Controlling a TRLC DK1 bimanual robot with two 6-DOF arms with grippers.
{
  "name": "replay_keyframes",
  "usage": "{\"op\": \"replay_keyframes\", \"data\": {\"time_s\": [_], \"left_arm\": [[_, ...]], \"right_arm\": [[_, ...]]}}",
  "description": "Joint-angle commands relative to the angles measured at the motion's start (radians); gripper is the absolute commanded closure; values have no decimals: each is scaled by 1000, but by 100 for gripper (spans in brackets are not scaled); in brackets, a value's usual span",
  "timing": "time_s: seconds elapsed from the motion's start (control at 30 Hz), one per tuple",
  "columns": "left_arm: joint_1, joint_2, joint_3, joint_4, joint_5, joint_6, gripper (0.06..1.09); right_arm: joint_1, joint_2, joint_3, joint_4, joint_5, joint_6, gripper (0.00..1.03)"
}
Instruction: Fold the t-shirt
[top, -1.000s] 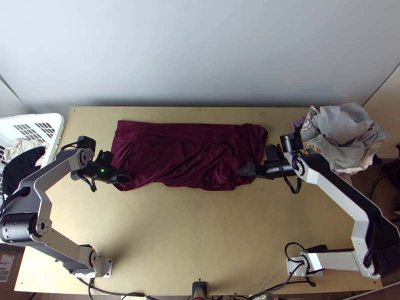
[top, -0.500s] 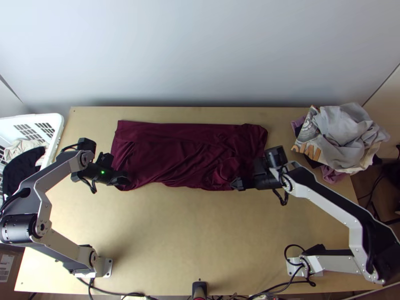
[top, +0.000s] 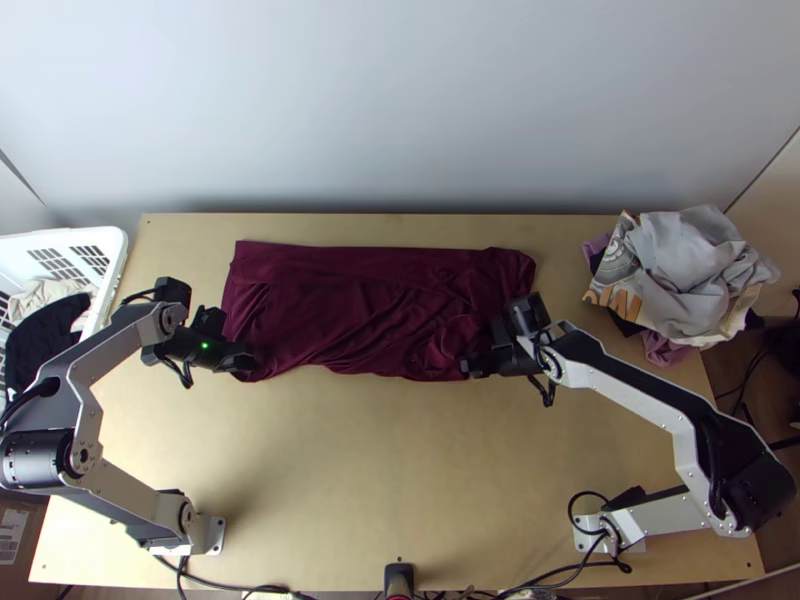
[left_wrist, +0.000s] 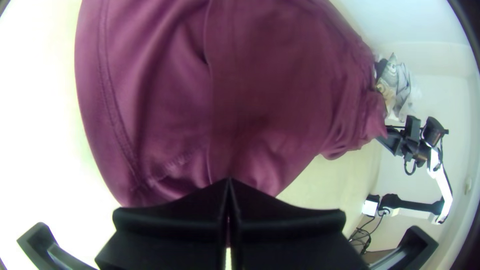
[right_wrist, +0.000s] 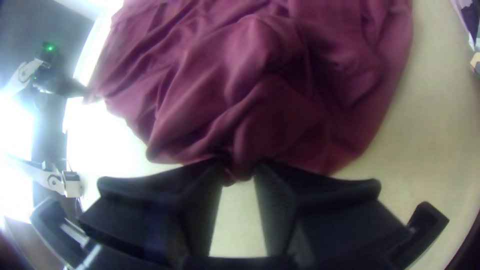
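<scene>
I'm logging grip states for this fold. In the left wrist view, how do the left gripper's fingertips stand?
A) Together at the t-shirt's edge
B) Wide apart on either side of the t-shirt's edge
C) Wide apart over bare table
A: the tips of the left gripper meet at the edge of the dark red t-shirt.

One white plastic laundry basket (top: 118, 258), slatted, at the left; inside, one black cloth (top: 42, 335) and one cream cloth (top: 45, 292). One heap of garments, far right: grey cloth (top: 685, 262) uppermost, mauve cloth (top: 668, 350) beneath, apparently cotton.
</scene>
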Motion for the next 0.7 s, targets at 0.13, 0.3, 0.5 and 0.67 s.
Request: {"op": "replay_keyframes", "data": {"time_s": [0.13,0.3,0.5,0.67], "left_arm": [[-4,-7,-5,7,-1,-8,105],[9,-25,-6,3,-9,-5,105],[25,-48,-18,0,-17,7,105],[30,-56,-35,-1,-18,13,105]], "right_arm": [[7,-28,-14,-18,25,-2,99],[0,-112,-23,-43,25,0,99],[-9,-295,43,-207,27,-3,100],[-13,-370,136,-382,24,-11,100]]}}
